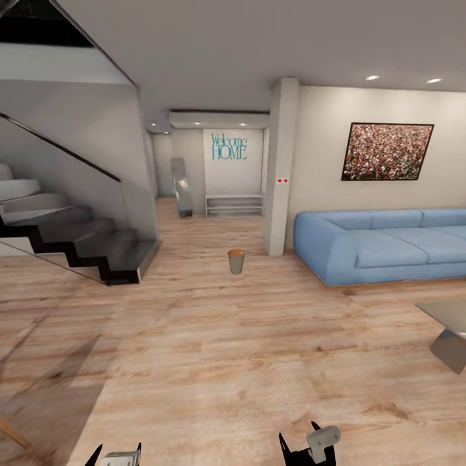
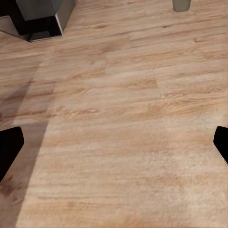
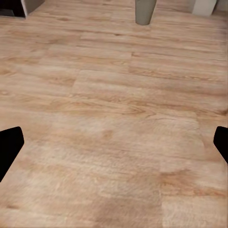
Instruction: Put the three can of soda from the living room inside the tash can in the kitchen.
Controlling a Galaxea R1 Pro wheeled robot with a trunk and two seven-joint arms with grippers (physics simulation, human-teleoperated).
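in transit, i carry both arms low and tucked so nothing snags. left gripper and right gripper both have fingers spread wide with bare wood floor between them, nothing held. the tash can stands alone on the floor well ahead of both sets of fingers, between the staircase and the blue sofa. no soda cans visible to me here.

Matt wood-plank floor; cloth sofa
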